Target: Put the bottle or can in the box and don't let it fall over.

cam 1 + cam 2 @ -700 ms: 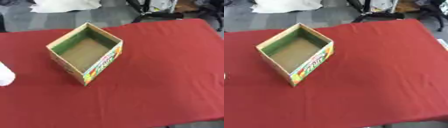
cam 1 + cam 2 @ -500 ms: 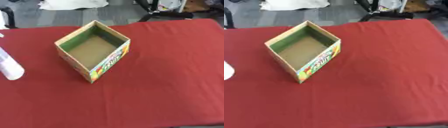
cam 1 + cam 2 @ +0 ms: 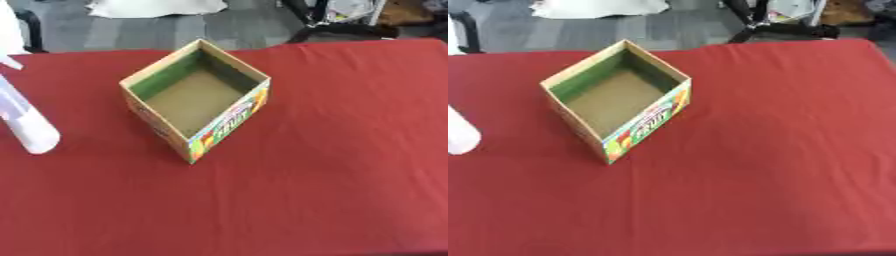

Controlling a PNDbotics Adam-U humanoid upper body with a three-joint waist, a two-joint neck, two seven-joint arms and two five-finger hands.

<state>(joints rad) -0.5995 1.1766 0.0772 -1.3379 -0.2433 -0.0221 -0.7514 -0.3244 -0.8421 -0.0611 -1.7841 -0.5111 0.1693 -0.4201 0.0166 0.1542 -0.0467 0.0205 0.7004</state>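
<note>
An open cardboard box (image 3: 194, 99) with a green inner wall and a colourful printed side stands corner-on at the middle left of the red table (image 3: 332, 150). Its brown floor is bare. A white bottle (image 3: 24, 122) is at the table's left edge, well left of the box; only part of it shows, and I cannot tell whether it stands upright. Neither of my hands appears in either eye view.
Beyond the table's far edge lie grey floor, a white cloth (image 3: 153, 7) and black chair legs (image 3: 776, 25). The red cloth stretches bare to the right of the box and in front of it.
The whole picture has shifted right and slightly up, so the camera has moved. More of the white bottle now shows at the left edge. Box and bottle themselves seem still.
</note>
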